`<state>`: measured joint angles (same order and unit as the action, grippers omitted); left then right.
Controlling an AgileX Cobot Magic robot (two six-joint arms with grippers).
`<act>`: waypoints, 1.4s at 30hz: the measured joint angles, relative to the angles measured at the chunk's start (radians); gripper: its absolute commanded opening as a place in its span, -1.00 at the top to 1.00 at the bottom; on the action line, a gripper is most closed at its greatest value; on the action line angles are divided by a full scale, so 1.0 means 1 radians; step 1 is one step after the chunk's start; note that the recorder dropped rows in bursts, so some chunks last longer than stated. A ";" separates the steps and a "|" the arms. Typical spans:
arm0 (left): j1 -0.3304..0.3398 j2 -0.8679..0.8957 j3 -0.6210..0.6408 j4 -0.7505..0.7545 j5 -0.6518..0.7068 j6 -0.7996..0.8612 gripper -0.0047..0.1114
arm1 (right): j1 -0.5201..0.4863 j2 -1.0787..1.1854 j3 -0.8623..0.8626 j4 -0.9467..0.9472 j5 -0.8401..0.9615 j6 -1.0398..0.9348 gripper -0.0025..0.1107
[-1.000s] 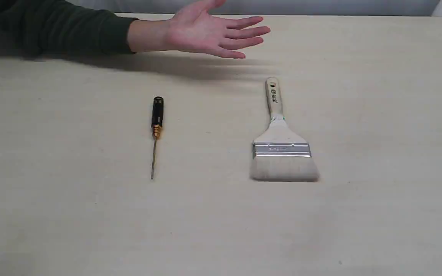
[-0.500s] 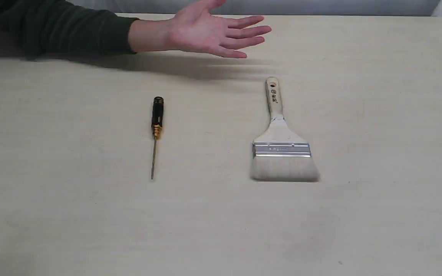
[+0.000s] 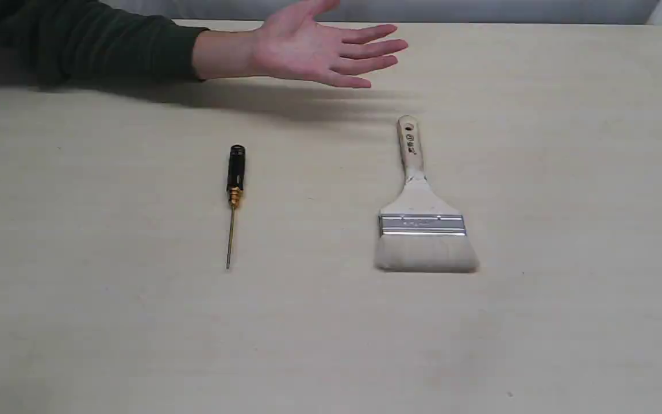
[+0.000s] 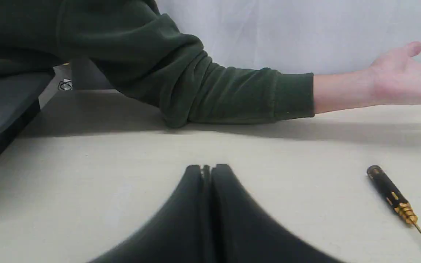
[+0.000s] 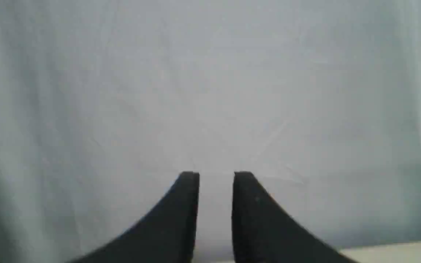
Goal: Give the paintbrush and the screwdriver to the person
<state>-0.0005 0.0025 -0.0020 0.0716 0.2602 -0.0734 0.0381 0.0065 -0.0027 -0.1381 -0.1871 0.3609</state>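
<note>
Screwdriver (image 3: 234, 175) left, paintbrush (image 3: 421, 224) right, both flat on table (image 3: 331, 345).
Person's hand (image 3: 308, 49) is open, palm up, at the far edge; my left claw (image 4: 207, 168) is pressed closed, my right claw (image 5: 216, 175) slightly parted, holding nothing.

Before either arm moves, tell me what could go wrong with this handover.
1. The screwdriver is slim and lies flat on the table; the shut left hand may roll it or miss.
2. Its thin shaft could poke the person's open palm if swung round.
3. The paintbrush handle ends close to that palm, so the open right hand might bump it.
</note>
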 measured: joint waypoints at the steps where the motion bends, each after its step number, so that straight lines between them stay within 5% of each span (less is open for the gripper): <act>1: 0.000 0.000 0.000 0.000 0.000 0.000 0.92 | 0.000 0.000 0.000 0.000 -0.026 0.029 0.62; 7: 0.000 0.000 0.000 0.000 0.000 0.000 0.92 | 0.000 0.100 -0.078 -0.015 -0.025 0.181 0.62; 15: 0.000 0.000 0.000 0.000 0.000 0.000 0.92 | 0.016 0.522 -0.355 -0.069 0.095 0.205 0.62; 27: 0.000 0.000 0.000 0.000 0.000 0.000 0.92 | 0.356 1.201 -0.841 -0.161 0.436 0.127 0.61; 35: 0.000 0.000 0.000 0.000 0.000 0.000 0.92 | 0.394 1.511 -1.166 -0.161 0.767 0.069 -0.02; 42: 0.000 0.000 0.000 0.000 0.000 0.000 0.92 | 0.394 1.658 -1.225 -0.142 0.836 0.053 -0.03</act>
<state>-0.0005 0.0025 -0.0020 0.0716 0.2602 -0.0734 0.4318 1.6647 -1.2279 -0.2805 0.6493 0.4136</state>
